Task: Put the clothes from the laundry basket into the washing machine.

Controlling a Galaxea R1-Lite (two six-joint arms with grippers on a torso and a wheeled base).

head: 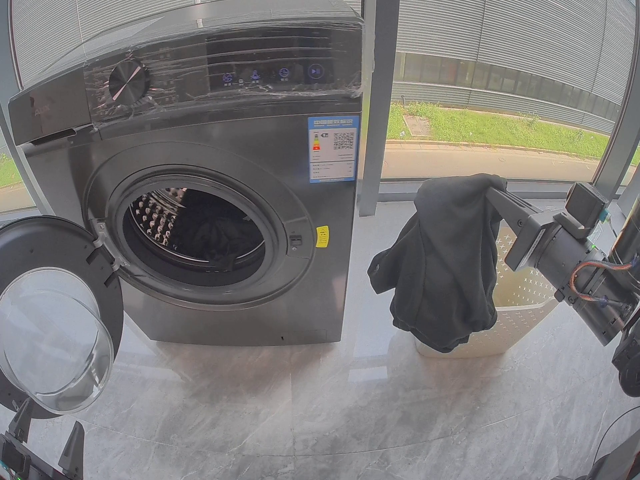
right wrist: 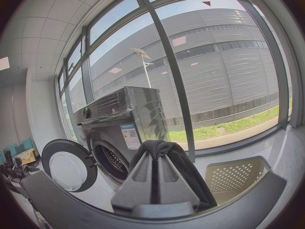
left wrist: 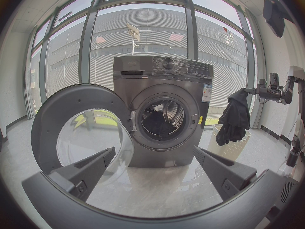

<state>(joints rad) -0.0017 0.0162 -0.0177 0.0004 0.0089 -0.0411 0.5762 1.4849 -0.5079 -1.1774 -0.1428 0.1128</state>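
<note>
Currently held: dark garment [head: 443, 261], clamped in our right gripper [head: 499, 198] above the laundry basket [head: 527, 301].
Soft, light, limp; we judge it drapes and may snag, so grip bunched folds. Washing machine [head: 320, 281] stands open; left gripper [left wrist: 153, 149] spread wide, empty.

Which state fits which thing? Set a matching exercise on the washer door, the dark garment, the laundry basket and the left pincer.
Things:
1 washer door
2 dark garment
3 laundry basket
4 left pincer

States:
A fingers apart, holding nothing
B swung wide on its hinge
C hanging from the shut right pincer
D standing on the floor

Pairs: 1-B, 2-C, 3-D, 4-A
</note>
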